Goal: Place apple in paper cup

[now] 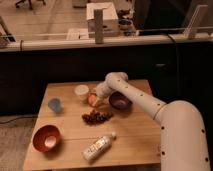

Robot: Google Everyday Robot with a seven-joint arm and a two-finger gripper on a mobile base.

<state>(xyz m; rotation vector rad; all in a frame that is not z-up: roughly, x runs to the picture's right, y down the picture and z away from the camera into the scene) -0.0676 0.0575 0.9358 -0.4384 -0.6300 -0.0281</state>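
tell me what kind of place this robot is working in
Probably an office or lab space: a wooden table stands by a low dark partition, with a box on the floor beyond. The hand is at the apple, beside the paper cup.

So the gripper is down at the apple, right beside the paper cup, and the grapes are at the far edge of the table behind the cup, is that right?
Not quite. The gripper is at the apple, just right of the paper cup, but the grapes lie nearer the camera, in front of the apple toward the middle of the table, not behind the cup. The camera view shows this.
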